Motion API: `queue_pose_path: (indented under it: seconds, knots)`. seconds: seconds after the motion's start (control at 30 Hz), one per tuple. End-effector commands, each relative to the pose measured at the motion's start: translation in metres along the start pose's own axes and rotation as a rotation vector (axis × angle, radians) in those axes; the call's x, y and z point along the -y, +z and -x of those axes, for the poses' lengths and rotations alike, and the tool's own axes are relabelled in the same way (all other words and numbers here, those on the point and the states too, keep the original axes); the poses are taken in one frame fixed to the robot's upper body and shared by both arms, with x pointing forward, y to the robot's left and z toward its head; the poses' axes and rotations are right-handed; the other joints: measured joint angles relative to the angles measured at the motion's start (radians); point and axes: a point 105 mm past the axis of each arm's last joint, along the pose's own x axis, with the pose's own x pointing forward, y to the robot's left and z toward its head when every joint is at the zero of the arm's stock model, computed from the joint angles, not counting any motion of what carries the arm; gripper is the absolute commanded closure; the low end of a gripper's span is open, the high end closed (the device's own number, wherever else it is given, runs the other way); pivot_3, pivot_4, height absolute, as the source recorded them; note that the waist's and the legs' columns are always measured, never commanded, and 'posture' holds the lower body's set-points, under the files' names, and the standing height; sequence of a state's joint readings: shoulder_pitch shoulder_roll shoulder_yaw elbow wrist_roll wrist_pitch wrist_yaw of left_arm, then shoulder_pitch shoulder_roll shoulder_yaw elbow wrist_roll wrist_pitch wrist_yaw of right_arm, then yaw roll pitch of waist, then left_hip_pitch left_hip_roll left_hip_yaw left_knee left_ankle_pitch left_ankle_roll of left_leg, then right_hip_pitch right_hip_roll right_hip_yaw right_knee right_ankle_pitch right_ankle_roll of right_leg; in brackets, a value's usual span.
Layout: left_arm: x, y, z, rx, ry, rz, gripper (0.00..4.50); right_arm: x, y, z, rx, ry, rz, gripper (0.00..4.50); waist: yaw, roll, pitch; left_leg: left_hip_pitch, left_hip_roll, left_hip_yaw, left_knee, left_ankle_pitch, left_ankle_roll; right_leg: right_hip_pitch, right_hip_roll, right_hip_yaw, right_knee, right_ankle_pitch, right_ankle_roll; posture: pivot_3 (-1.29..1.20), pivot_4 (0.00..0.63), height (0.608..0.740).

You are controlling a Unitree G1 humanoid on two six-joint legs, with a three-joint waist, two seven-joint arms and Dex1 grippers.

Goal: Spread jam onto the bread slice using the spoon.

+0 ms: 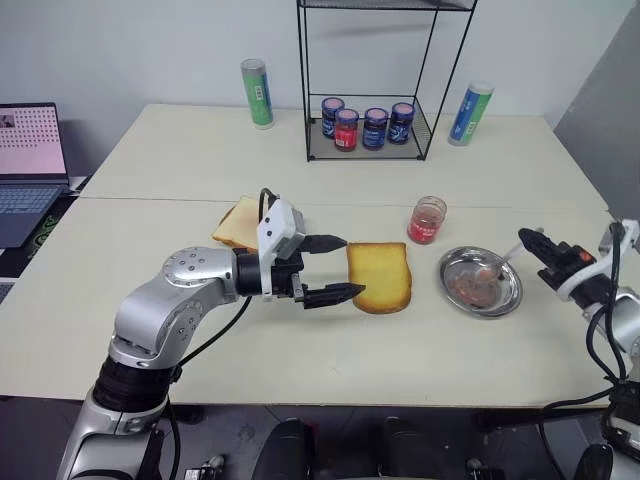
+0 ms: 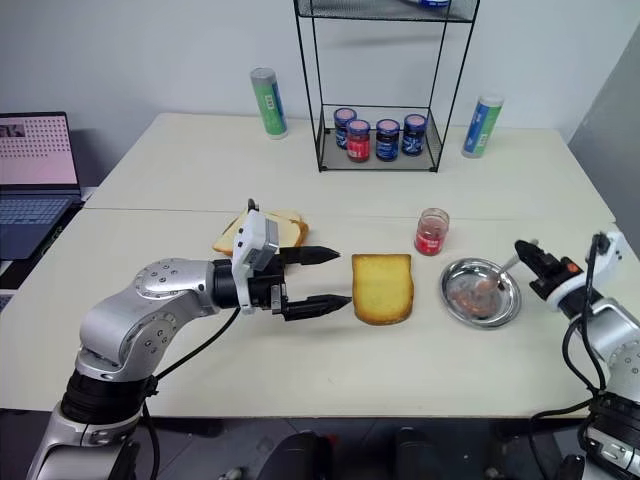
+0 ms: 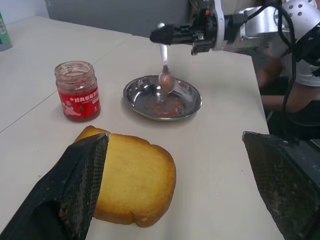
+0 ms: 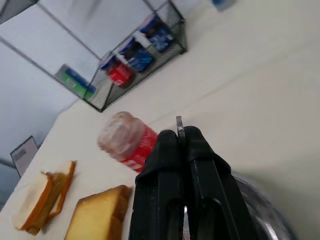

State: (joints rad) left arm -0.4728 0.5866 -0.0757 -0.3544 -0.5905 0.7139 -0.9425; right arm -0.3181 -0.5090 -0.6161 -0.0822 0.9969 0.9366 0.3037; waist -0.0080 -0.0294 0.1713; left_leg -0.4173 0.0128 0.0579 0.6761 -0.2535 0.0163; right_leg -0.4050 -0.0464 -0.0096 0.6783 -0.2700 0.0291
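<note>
Our left gripper (image 1: 336, 268) hangs nearest us, jaws spread wide and empty, just left of the bread slice (image 1: 380, 276). Further right, our right gripper (image 3: 156, 36) is pinched tight on the spoon (image 3: 165, 75), whose bowl hangs over the steel dish (image 1: 508, 290), where the jam (image 3: 165, 97) lies smeared. We judge the spoon carries some jam. We should keep its bowl level while crossing left, then drag flat across the crumb. The open jam jar (image 1: 427, 219) stands far of that path; we should clear it.
</note>
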Motion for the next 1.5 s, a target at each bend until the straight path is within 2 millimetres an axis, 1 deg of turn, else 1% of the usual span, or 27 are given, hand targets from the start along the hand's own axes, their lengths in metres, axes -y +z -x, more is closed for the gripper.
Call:
queue_pose_path:
  seconds: [0.03, 0.1, 0.17, 0.23, 0.37, 0.5, 0.57, 0.63, 0.83, 1.0, 1.1, 1.23, 1.3, 1.4, 1.5]
  knots:
    - [-0.007, 0.017, 0.006, 0.077, 0.042, 0.004, 0.0, -0.058, 0.026, -0.016, 0.04, 0.128, 0.207, 4.47, -0.002, 0.001, 0.001, 0.0, 0.0, 0.0, 0.0, 0.0, 0.0, 0.0, 0.0, 0.0, 0.0, 0.0, 0.0, 0.0, 0.15, 0.74]
    - [-0.018, 0.022, 0.007, 0.12, 0.109, 0.014, 0.0, -0.082, 0.032, -0.034, 0.059, 0.169, 0.308, 4.47, -0.001, 0.001, 0.001, 0.0, 0.0, -0.001, 0.0, 0.0, 0.0, 0.0, 0.0, 0.0, 0.0, 0.0, 0.0, 0.0, 0.15, 0.74]
    - [-0.031, 0.026, 0.007, 0.155, 0.198, 0.015, 0.0, -0.1, 0.04, -0.053, 0.096, 0.177, 0.416, 4.47, -0.001, 0.001, 0.001, 0.0, 0.0, -0.001, 0.0, 0.0, 0.0, 0.0, 0.0, -0.001, 0.0, 0.0, 0.0, 0.0, 0.15, 0.74]
    - [-0.037, 0.027, 0.004, 0.165, 0.237, 0.011, 0.0, -0.106, 0.044, -0.064, 0.121, 0.17, 0.483, 4.47, 0.0, 0.001, 0.001, -0.001, -0.001, 0.0, 0.0, 0.0, 0.0, -0.001, 0.0, 0.0, 0.0, 0.0, 0.0, 0.0, 0.15, 0.74]
    - [-0.036, 0.031, -0.003, 0.189, 0.25, 0.0, 0.0, -0.114, 0.046, -0.086, 0.151, 0.179, 0.58, 4.47, 0.007, 0.0, 0.001, -0.002, -0.001, -0.001, 0.0, 0.0, 0.0, -0.001, 0.0, -0.001, -0.001, 0.0, 0.0, 0.0, 0.15, 0.74]
    - [-0.034, 0.034, -0.005, 0.2, 0.261, -0.007, 0.0, -0.105, 0.04, -0.098, 0.147, 0.162, 0.65, 4.47, 0.008, 0.0, 0.001, -0.004, -0.002, -0.001, 0.0, 0.0, 0.0, -0.001, -0.003, -0.002, -0.004, 0.0, 0.0, 0.0, 0.15, 0.74]
    - [-0.028, 0.031, -0.007, 0.181, 0.242, -0.021, 0.0, -0.102, 0.041, -0.101, 0.159, 0.151, 0.656, 4.47, 0.007, 0.0, 0.001, -0.005, -0.003, -0.001, 0.0, 0.0, 0.0, -0.001, -0.004, -0.002, -0.004, 0.0, 0.0, 0.0, 0.15, 0.74]
    - [-0.022, 0.029, -0.009, 0.166, 0.219, -0.028, 0.0, -0.097, 0.037, -0.106, 0.163, 0.135, 0.675, 4.47, 0.006, 0.0, 0.001, -0.005, -0.002, -0.001, 0.0, 0.0, 0.0, -0.002, -0.004, -0.002, -0.004, 0.0, 0.0, 0.0, 0.15, 0.74]
    - [-0.02, 0.03, -0.008, 0.157, 0.217, -0.031, 0.0, -0.088, 0.018, -0.116, 0.149, 0.125, 0.732, 4.47, 0.003, 0.001, 0.002, -0.004, -0.002, -0.001, 0.0, 0.0, 0.0, -0.002, -0.004, -0.002, -0.003, 0.0, 0.0, 0.0, 0.15, 0.74]
    - [-0.021, 0.031, -0.007, 0.152, 0.216, -0.033, 0.0, -0.082, -0.005, -0.124, 0.114, 0.123, 0.782, 4.47, 0.002, 0.001, 0.002, -0.004, -0.002, -0.001, 0.0, 0.0, 0.0, -0.002, -0.004, -0.002, -0.002, 0.0, 0.0, 0.0, 0.15, 0.74]
    - [-0.022, 0.032, -0.006, 0.149, 0.219, -0.036, 0.0, -0.077, -0.016, -0.125, 0.092, 0.112, 0.817, 4.47, 0.001, 0.001, 0.002, -0.004, -0.002, -0.001, 0.0, 0.0, 0.0, -0.002, -0.004, -0.002, -0.002, 0.0, 0.0, 0.0, 0.15, 0.74]
    - [-0.022, 0.032, -0.006, 0.148, 0.22, -0.035, 0.0, -0.072, -0.025, -0.123, 0.075, 0.101, 0.851, 4.47, 0.001, 0.001, 0.002, -0.004, -0.002, -0.001, 0.0, 0.0, 0.0, -0.002, -0.004, -0.002, -0.002, 0.0, 0.0, 0.0, 0.15, 0.74]
    - [-0.021, 0.032, -0.006, 0.146, 0.219, -0.034, 0.0, -0.064, -0.031, -0.122, 0.051, 0.073, 0.856, 4.47, 0.002, 0.001, 0.002, -0.004, -0.002, -0.001, 0.0, 0.0, 0.0, -0.002, -0.004, -0.002, -0.002, 0.0, 0.0, 0.0, 0.15, 0.74]
    - [-0.021, 0.031, -0.006, 0.145, 0.217, -0.033, 0.0, -0.06, -0.034, -0.122, 0.04, 0.053, 0.83, 4.47, 0.001, 0.001, 0.002, -0.004, -0.002, -0.001, 0.0, 0.0, -0.001, -0.002, -0.004, -0.002, -0.002, 0.0, 0.0, 0.0, 0.15, 0.74]
    - [-0.022, 0.032, -0.007, 0.147, 0.218, -0.033, 0.0, -0.06, -0.032, -0.124, 0.046, 0.03, 0.751, 4.47, 0.001, 0.001, 0.002, -0.003, -0.002, -0.001, 0.0, 0.0, -0.001, -0.002, -0.004, -0.002, -0.002, 0.0, 0.0, 0.0, 0.15, 0.74]
